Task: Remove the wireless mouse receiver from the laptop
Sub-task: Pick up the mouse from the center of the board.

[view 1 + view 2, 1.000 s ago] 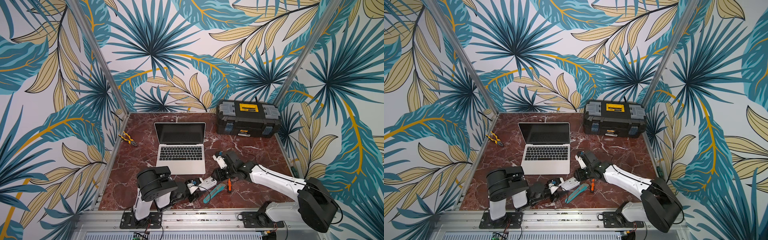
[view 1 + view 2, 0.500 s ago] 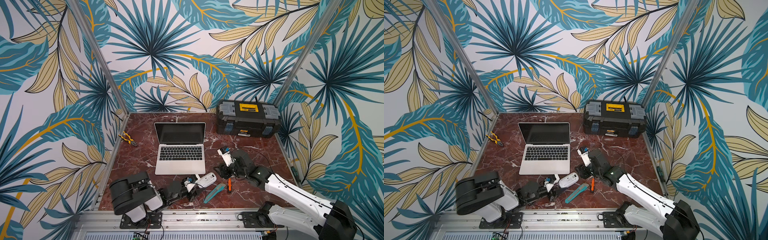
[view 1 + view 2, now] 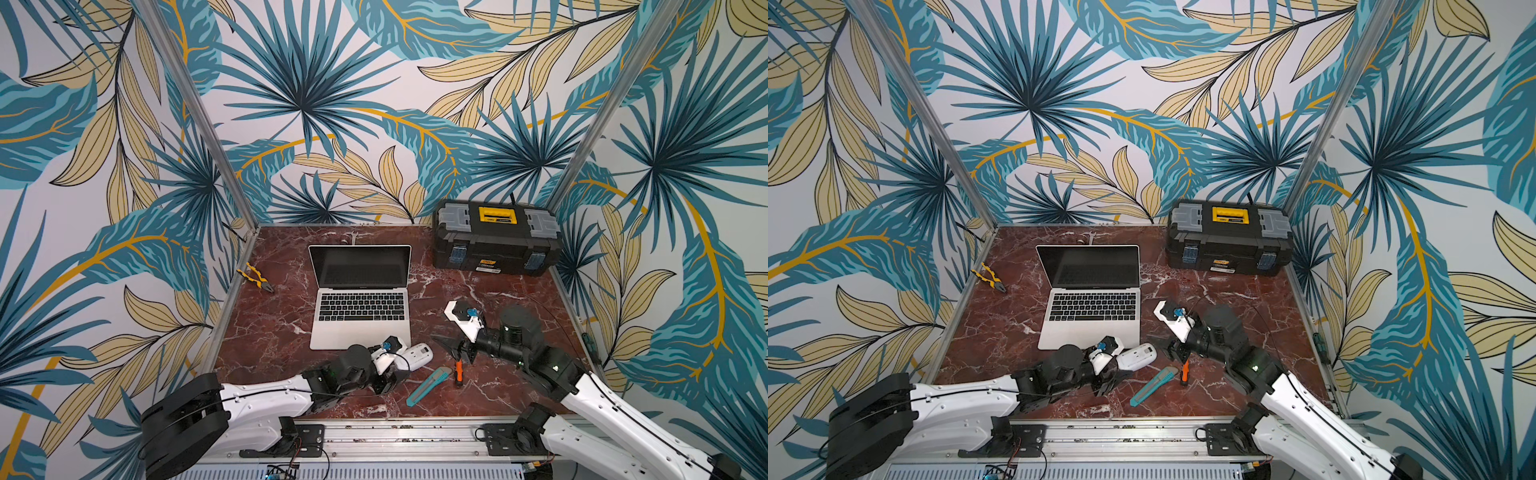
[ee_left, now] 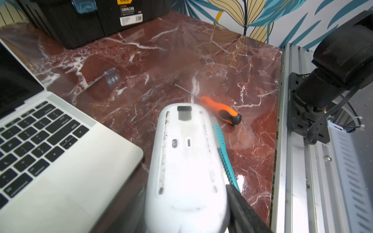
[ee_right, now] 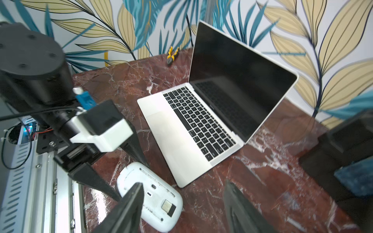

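Near the front edge of the red marble table, the left gripper is clamped on one end of a white wireless mouse, which is turned with its underside up. The small receiver, with a silver plug and a black cap, sits in a slot in this underside, at the end far from the gripping fingers. The silver laptop stands open in the middle of the table with a dark screen, and the mouse is just beside its front right corner. The right gripper is near the mouse, on its right side, with its two black jaws well apart and nothing between them. An orange screwdriver and a teal utility knife lie close to the mouse. A black-and-yellow toolbox stands at the back right, and yellow pliers lie at the left edge.
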